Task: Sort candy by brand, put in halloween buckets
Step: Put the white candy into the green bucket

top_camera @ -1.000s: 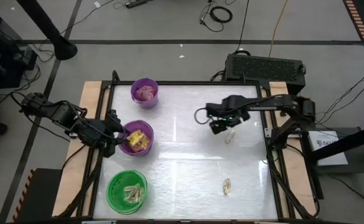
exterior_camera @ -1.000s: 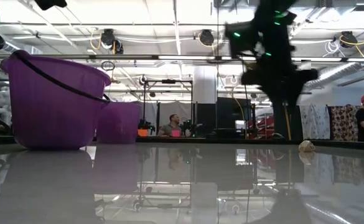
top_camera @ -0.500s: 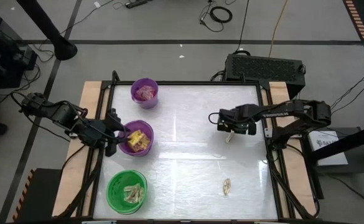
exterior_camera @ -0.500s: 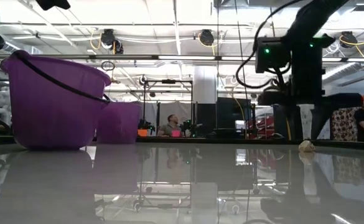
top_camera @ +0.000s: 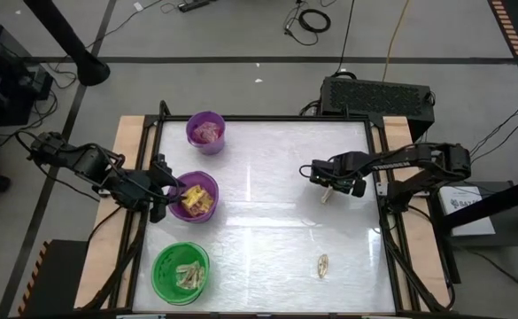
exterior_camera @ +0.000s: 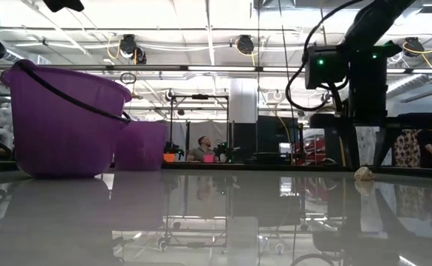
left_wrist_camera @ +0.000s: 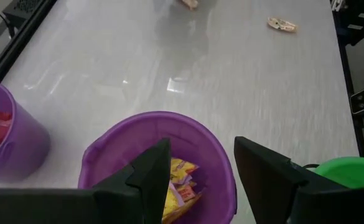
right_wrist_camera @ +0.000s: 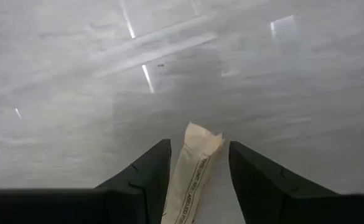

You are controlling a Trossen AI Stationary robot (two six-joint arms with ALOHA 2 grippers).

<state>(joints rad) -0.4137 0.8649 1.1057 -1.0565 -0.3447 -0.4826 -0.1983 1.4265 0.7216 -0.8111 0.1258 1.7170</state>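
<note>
A pale tan candy (right_wrist_camera: 191, 174) lies flat on the shiny worktop (top_camera: 259, 230), on its right half. The right pincer (right_wrist_camera: 194, 177) is low over it, fingers apart w/ the candy between them, not squeezing yet. A 2nd tan candy (top_camera: 321, 264) lies well apart, nearer the front edge. On the left sit 3 buckets: small purple bucket (top_camera: 206, 131) w/ pink-red packets, wider purple bucket (top_camera: 195, 196) w/ yellow packets, green bucket (top_camera: 181, 272) w/ tan bits. The left pincer (left_wrist_camera: 197, 171) hangs over the wider purple one, fingers spread, holding nothing.
</note>
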